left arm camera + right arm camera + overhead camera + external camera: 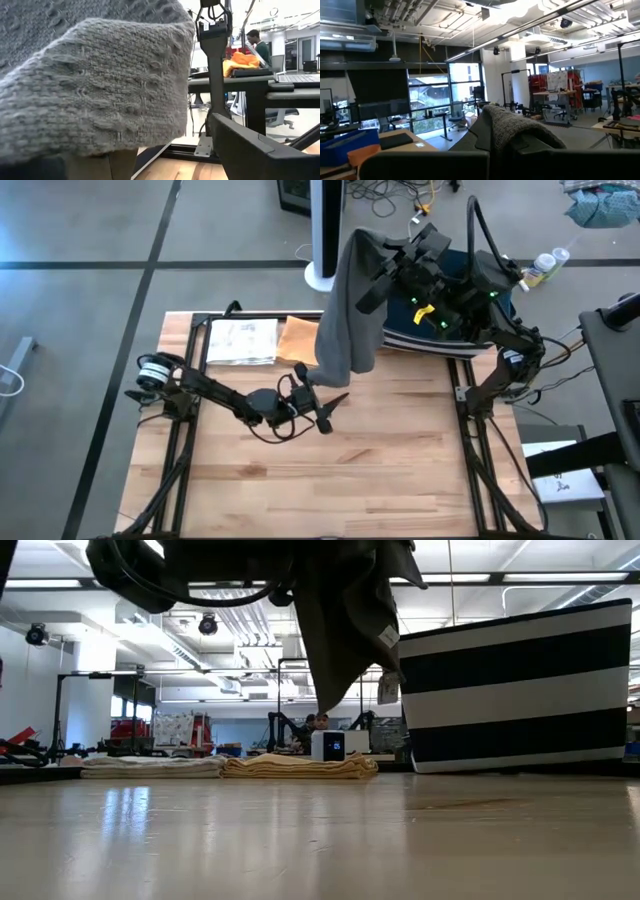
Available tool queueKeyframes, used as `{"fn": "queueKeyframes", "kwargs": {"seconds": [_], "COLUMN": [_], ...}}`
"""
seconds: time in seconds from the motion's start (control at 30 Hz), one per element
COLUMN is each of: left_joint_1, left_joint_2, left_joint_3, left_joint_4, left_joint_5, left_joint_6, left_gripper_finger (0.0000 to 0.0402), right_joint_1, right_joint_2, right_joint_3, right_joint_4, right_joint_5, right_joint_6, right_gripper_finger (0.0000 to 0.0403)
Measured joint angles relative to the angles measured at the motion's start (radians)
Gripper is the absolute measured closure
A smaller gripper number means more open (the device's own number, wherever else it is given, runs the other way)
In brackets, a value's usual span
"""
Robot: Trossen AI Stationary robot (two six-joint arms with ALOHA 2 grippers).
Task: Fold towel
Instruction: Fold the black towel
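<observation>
While the grey towel (347, 310) hangs off the table, gripped only at its top, you risk a dropped or skewed lay.

Right gripper (385, 262), clamped on the towel's top edge, holds it above the striped bag (452, 340). Left gripper (322, 400), jaws spread and empty, sits just below the towel's hem; closing early bunches the corner, closing late misses it.

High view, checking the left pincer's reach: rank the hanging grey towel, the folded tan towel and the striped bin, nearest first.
From the left pincer, open at table centre:
1. Grey towel, hanging just beyond it.
2. Tan towel, folded at the far edge.
3. Striped bin, far right, under the right arm.
</observation>
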Motion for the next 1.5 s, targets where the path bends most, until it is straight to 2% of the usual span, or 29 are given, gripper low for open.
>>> {"fn": "queueKeyframes", "kwargs": {"seconds": [0.17, 0.3, 0.43, 0.6, 0.77, 0.87, 0.97, 1.13, 1.27, 1.4, 1.5], "left_joint_1": [0.007, 0.007, 0.008, 0.009, -0.031, -0.088, -0.160, -0.258, -0.265, -0.255, -0.255], "left_joint_2": [0.000, 0.000, 0.000, 0.000, -0.065, -0.188, -0.364, -0.730, -0.986, -1.142, -1.205], "left_joint_3": [0.009, 0.017, 0.059, 0.133, 0.125, 0.078, 0.006, -0.090, -0.121, -0.130, -0.111], "left_joint_4": [0.000, -0.002, -0.056, -0.197, -0.298, -0.340, -0.395, -0.545, -0.691, -0.785, -0.864], "left_joint_5": [-0.013, -0.003, 0.001, 0.018, 0.021, 0.060, 0.078, 0.072, 0.069, 0.046, 0.043], "left_joint_6": [-0.041, -0.084, -0.109, -0.132, -0.206, -0.227, -0.231, -0.270, -0.372, -0.430, -0.472], "left_gripper_finger": [0.0174, 0.0197, 0.0257, 0.0380, 0.0394, 0.0398, 0.0399, 0.0400, 0.0400, 0.0401, 0.0401], "right_joint_1": [0.000, 0.000, 0.000, 0.000, 0.011, 0.024, 0.038, 0.073, 0.109, 0.154, 0.183], "right_joint_2": [0.001, 0.002, 0.002, 0.002, -0.010, -0.038, -0.066, -0.090, -0.085, -0.049, -0.024], "right_joint_3": [0.000, 0.000, 0.000, 0.000, 0.000, 0.000, 0.000, 0.000, 0.000, -0.002, -0.003], "right_joint_4": [0.002, 0.002, 0.004, 0.011, -0.025, -0.138, -0.316, -0.677, -0.943, -1.094, -1.175], "right_joint_5": [0.000, 0.000, 0.001, 0.006, 0.044, 0.059, 0.065, 0.060, 0.050, -0.018, -0.099], "right_joint_6": [0.000, 0.000, 0.000, -0.009, -0.106, -0.155, -0.141, -0.018, 0.121, 0.220, 0.275], "right_gripper_finger": [0.0403, 0.0403, 0.0403, 0.0403, 0.0403, 0.0403, 0.0403, 0.0403, 0.0403, 0.0403, 0.0403]}}
